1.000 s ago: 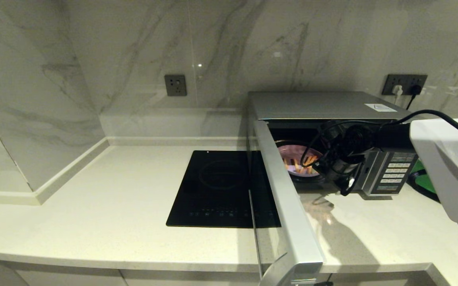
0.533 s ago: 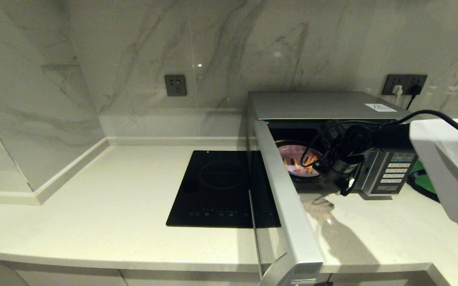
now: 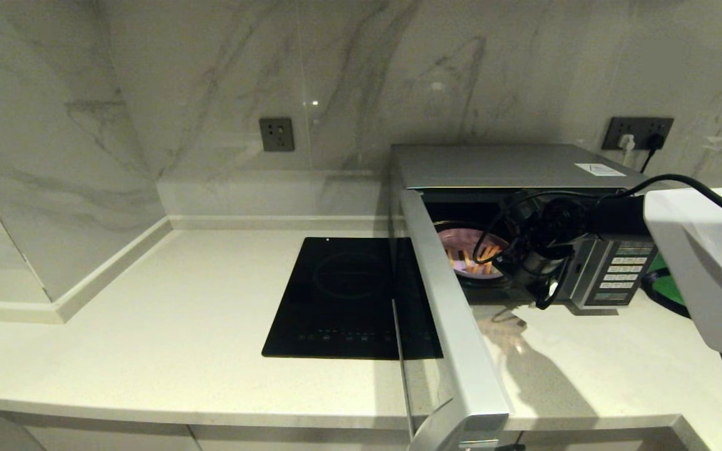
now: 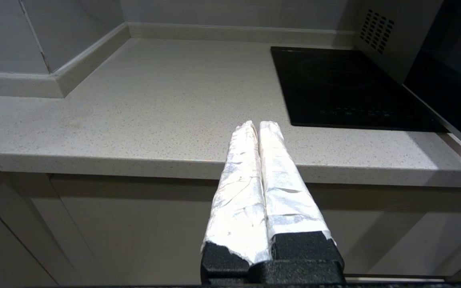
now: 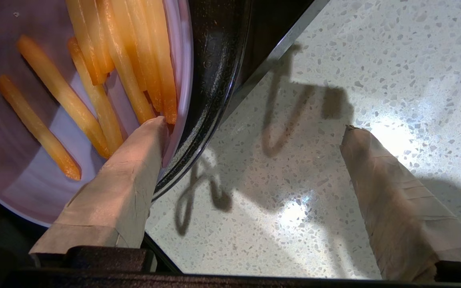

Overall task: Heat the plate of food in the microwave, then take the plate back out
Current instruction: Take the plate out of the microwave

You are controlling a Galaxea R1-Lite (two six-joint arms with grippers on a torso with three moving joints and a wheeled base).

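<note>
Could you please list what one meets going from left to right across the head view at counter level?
Bare countertop → black induction cooktop → open microwave door → plate of food → right gripper → microwave keypad.

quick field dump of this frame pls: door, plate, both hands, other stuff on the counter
door: microwave door swung wide open
plate: plate of food inside on the glass turntable, orange-yellow sticks on it
right hand: right hand open at the cavity mouth, one finger over the plate's near rim, the other over the counter; not closed on the plate
left hand: left hand shut, empty, parked below the counter edge
other: induction cooktop left of the microwave
</note>
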